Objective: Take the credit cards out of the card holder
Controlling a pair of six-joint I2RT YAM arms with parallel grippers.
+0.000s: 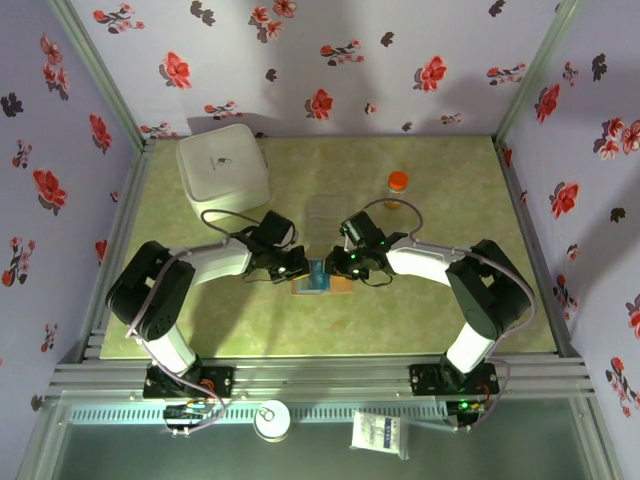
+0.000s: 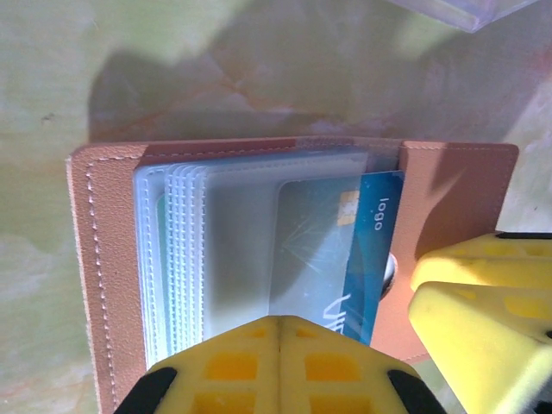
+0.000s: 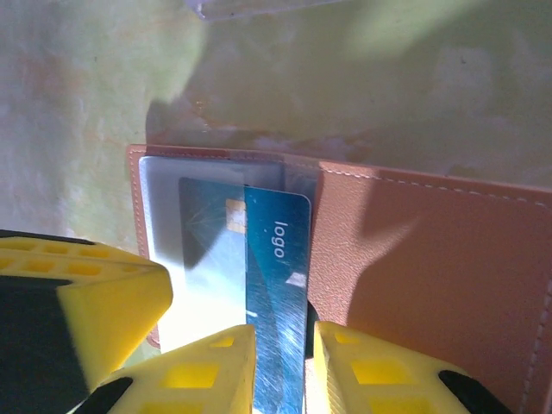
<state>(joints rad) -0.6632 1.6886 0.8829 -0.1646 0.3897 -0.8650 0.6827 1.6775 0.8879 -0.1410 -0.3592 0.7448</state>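
Right hand [image 3: 280, 366] straddles the blue card [image 3: 274, 285], half out. Left hand [image 2: 278, 366], fingers together, pins the card holder [image 2: 108, 259]. Draw card straight along sleeve; keep holder pressed.

Both white-and-black arms bend inward from the lower corners of the top frame, meeting at its centre. The left gripper [image 2: 280, 366], with yellow fingers pressed together, sits bottom centre of its wrist view. The right gripper [image 3: 283, 371] leaves a thin gap, bottom centre.
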